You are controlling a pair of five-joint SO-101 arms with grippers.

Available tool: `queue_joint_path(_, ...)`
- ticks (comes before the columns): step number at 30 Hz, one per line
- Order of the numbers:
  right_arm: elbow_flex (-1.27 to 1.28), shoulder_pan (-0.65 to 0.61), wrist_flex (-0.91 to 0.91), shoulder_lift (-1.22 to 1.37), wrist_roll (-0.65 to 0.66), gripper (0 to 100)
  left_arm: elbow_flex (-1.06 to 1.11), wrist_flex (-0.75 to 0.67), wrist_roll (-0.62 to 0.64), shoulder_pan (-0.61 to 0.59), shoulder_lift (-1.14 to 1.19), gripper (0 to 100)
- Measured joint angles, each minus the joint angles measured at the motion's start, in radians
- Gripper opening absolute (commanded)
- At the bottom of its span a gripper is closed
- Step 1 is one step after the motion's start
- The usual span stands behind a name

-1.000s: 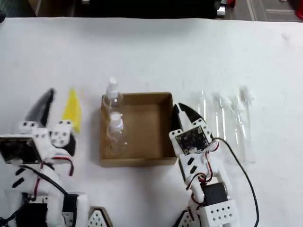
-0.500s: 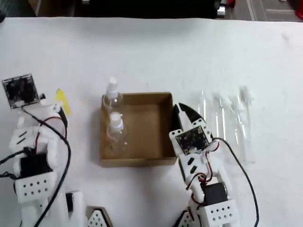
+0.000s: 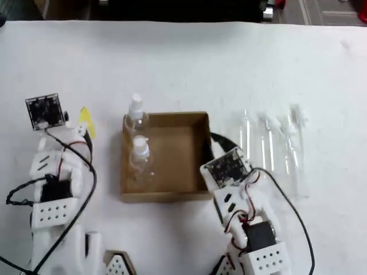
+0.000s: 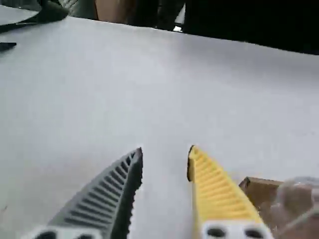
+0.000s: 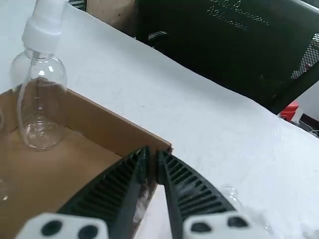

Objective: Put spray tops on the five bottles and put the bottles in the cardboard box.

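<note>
Your left hand (image 4: 165, 149) carries nothing. Its grey and yellow fingers stand well apart, with bare desk (image 3: 183, 63) between them. It sits to the left of the cardboard box (image 3: 166, 196) and clear of it. In the left wrist view, a corner of the box and a blurred bottle show just beyond the yellow finger.

Your right hand (image 5: 152, 151) has its two black fingers drawn together. A thin slit remains between them and nothing is gripped. The tips hang over the box's right wall, near its far right corner.

The box lies open on the desk between the two arms. Two clear bottles are inside it, both along the left wall. The far bottle (image 3: 137, 117) stands upright in the far left corner with a white spray top fitted, and the right wrist view confirms this. The near bottle (image 3: 140, 156) is just in front of it, also capped in white. The two are close together, but you cannot tell whether they touch.

To the right of the box and apart from it, clear spray tops (image 3: 269, 146) with long tubes lie in a row on the desk. They lie side by side, and their exact count cannot be told.
</note>
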Motion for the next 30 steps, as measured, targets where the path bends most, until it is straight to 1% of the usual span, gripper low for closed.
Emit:
queue_joint_path(3,-0.032,-0.02,0.063,-0.002,0.002,1.5,0.0,0.0,0.0,0.003,0.0,14)
queue_joint_path(8,-0.064,-0.025,0.095,0.0,0.002,1.5,0.0,0.0,0.0,0.006,0.006,14)
queue_joint_path(10,-0.129,-0.043,0.157,0.021,-0.003,1.5,0.0,0.0,0.0,0.006,0.008,14)
queue_joint_path(12,-0.207,-0.087,0.215,0.098,-0.008,1.5,0.0,0.0,0.0,0.006,0.009,14)
queue_joint_path(14,-0.275,-0.107,0.229,0.215,-0.006,1.5,0.0,0.0,0.0,0.006,0.009,14)
queue_joint_path(19,-0.42,-0.17,0.229,0.605,0.031,1.5,0.0,0.0,0.0,0.006,0.009,14)
queue_joint_path(22,-0.436,-0.241,0.195,0.792,0.095,1.5,0.0,0.0,0.0,0.006,0.009,14)
queue_joint_path(25,-0.419,-0.279,0.115,0.867,0.123,1.5,0.0,0.0,0.0,0.006,0.009,14)
queue_joint_path(30,-0.393,-0.29,0.041,0.887,0.129,1.5,0.0,0.0,0.0,0.006,0.009,14)
